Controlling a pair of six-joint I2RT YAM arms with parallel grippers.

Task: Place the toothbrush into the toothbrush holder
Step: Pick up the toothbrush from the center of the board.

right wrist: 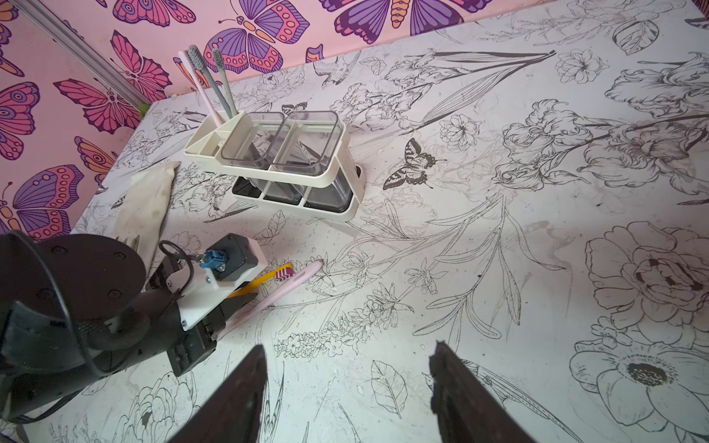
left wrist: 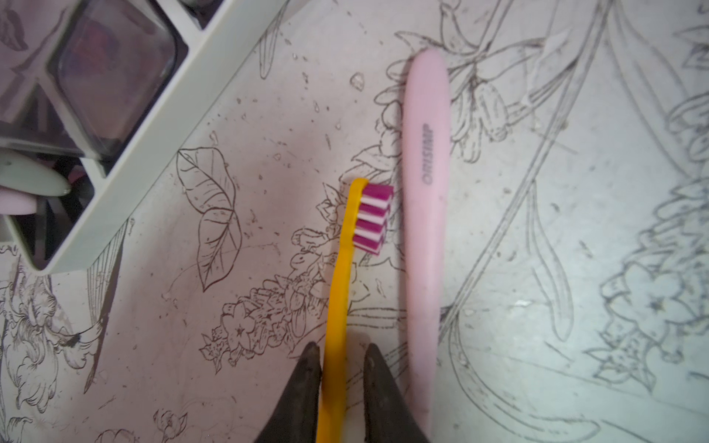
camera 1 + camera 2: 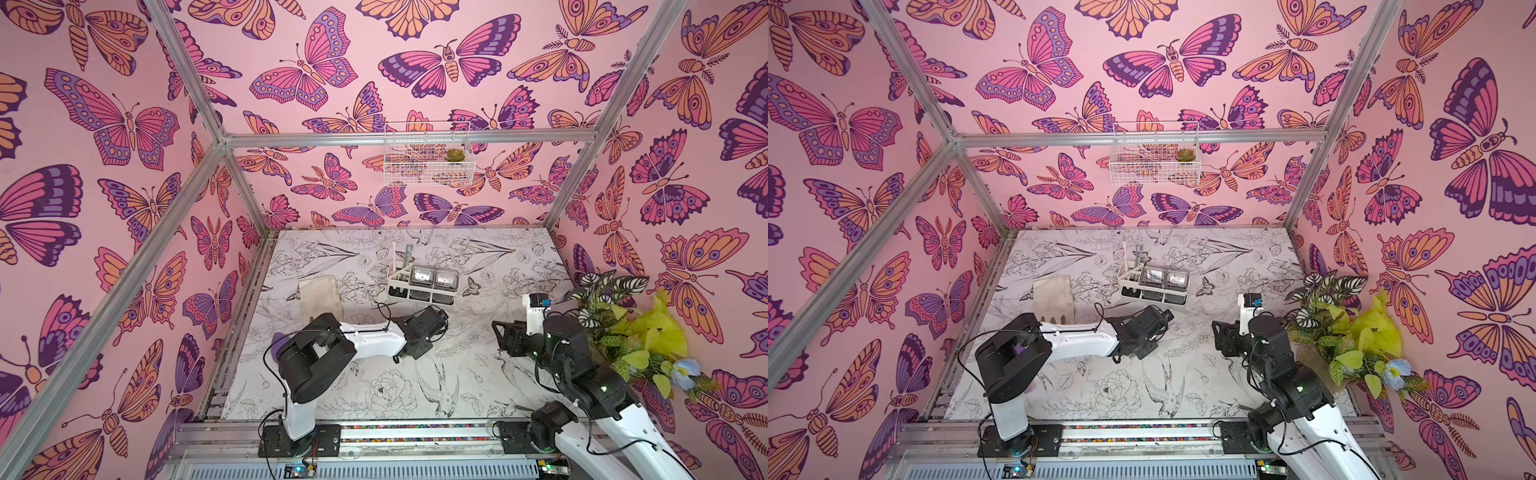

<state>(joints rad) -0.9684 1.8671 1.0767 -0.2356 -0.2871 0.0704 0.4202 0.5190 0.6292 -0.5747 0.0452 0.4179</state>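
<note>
Step now: I am at the pick-up part. The yellow toothbrush (image 2: 342,276) lies flat on the flower table (image 2: 575,307) and is not lifted.
Left gripper: the left gripper (image 2: 341,347) is low over the table. Its two jaws are close together, with the yellow handle between them. I see a thin gap on one side, so I think it is not pinched yet.
Right gripper: the right gripper (image 1: 349,345) is wide and holds nothing. It hangs over bare table, well apart from the brushes.
Where the brush is: it lies just beside a pink toothbrush (image 2: 426,199). Its purple and white bristles point at the pink handle and nearly touch it.
Where the holder is: the toothbrush holder (image 1: 322,182) stands near, further back on the table. Its slot part already has one pink and two grey brushes standing in it.
Next move: I think I must squeeze the yellow handle, lift it, tip it upright and lower it into a free slot.
Watch out: the pink brush is so close that it could get bumped.
Writing: the pink handle has grey letters that look like "ORISIMP". I can read no other words.
</note>
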